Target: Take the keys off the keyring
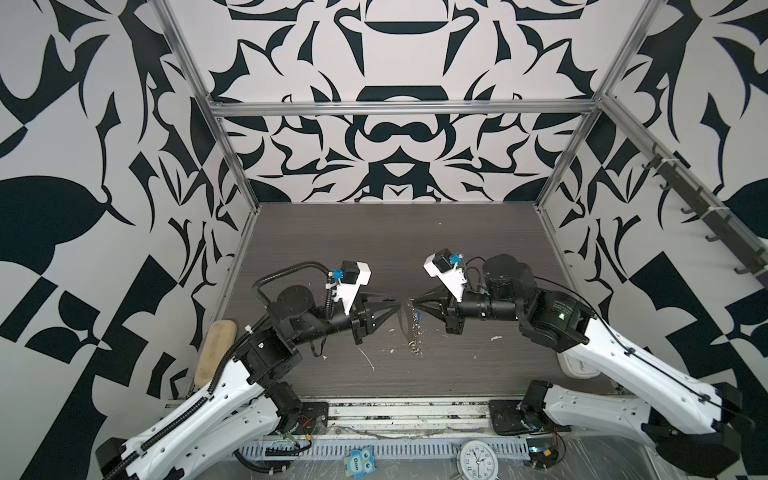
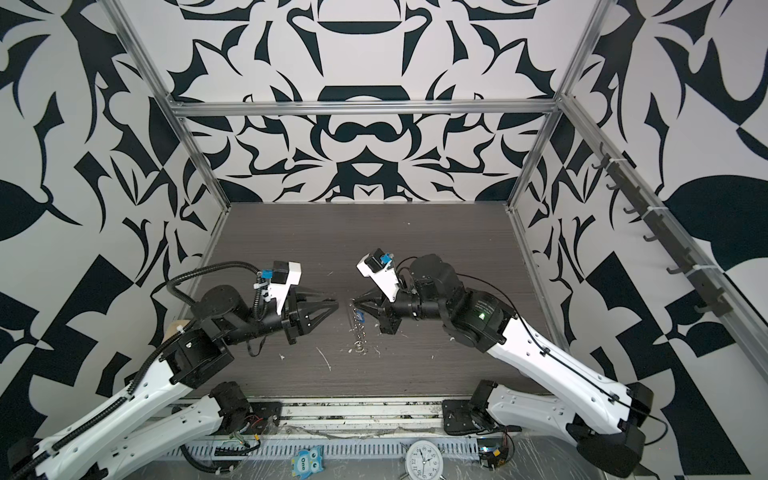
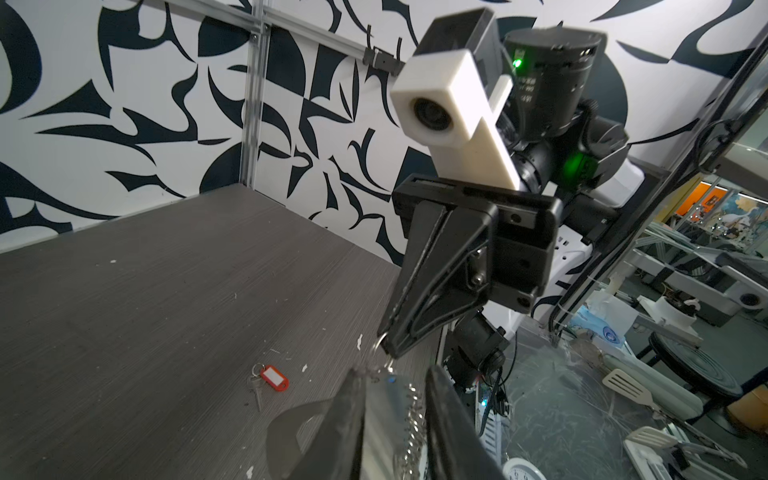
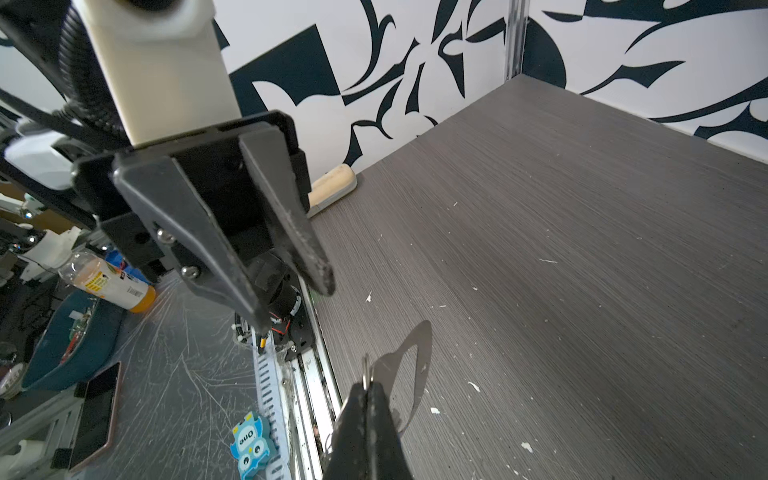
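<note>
Status: one key is off, one to go. Red key point(image 3: 275, 378) lies loose on the table point(image 3: 166, 291), well clear of the plate. Blue key point(image 1: 418, 319) looks attached, hanging just under my right tip on the 3 o'clock side of the keyring point(image 4: 411, 365).

Right pincer point(image 3: 386, 347): clamped tight on a small ring point(image 4: 365, 370) at the top end of the keyring. The whole plate dangles from that pinch, edge-on in both top views, over mid-table. I can't tell if the pinched ring is the blue key's own or one of the row of rings point(image 3: 411, 415).

Left pincer point(image 4: 293, 303): narrow gap, nothing between the jaws, tips just short of the plate on its 9 o'clock side, not touching as far as I can see.

Pose: both forearms are raised and near level, wrists pointing at each other. Left arm comes in from 7 o'clock, right from 5 o'clock, tips nearly meeting at centre.

My read on the next move: left closes on the plate body to steady it. Right then works the blue key's ring round and off. That needs a firm counter-hold, since the plate swings freely and the split ring is tiny, so slip risk is high.
</note>
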Robot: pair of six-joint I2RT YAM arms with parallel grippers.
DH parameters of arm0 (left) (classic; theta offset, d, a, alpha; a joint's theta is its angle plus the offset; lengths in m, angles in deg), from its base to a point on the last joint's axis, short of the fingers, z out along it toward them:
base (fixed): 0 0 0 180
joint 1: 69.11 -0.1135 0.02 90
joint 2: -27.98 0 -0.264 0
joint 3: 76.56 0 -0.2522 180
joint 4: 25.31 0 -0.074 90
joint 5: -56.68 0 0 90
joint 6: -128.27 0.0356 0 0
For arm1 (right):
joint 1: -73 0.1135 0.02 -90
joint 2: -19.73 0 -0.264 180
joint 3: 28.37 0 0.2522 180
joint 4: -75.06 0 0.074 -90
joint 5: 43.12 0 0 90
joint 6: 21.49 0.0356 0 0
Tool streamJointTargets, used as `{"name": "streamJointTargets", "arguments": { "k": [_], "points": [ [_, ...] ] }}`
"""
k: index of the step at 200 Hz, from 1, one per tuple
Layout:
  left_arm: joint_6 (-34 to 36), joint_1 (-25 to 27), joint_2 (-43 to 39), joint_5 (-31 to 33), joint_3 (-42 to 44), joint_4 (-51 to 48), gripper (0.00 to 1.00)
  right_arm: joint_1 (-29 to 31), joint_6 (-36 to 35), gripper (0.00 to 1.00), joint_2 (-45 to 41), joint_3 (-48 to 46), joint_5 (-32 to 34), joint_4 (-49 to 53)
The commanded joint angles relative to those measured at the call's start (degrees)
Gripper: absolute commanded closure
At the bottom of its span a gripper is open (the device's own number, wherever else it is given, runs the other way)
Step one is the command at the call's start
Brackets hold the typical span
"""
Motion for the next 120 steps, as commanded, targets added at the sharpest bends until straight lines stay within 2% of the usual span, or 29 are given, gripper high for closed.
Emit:
{"name": "streamJointTargets", "arguments": {
  "k": [1,70,120],
  "points": [
    [1.3,0.1,0.4,-3.2,-1.8,-1.9,0.67,0.4,-3.3,1.00,0.3,4.2,-0.3,3.0],
    [2.5,0.1,3.7,-7.2,-3.7,-2.9,0.71,0.7,-4.2,1.00,1.5,5.8,-2.9,3.9],
    [3.4,0.1,6.0,-8.4,-5.3,-5.6,0.72,0.8,-7.8,1.00,2.9,9.1,-6.1,8.8]
  ]
}}
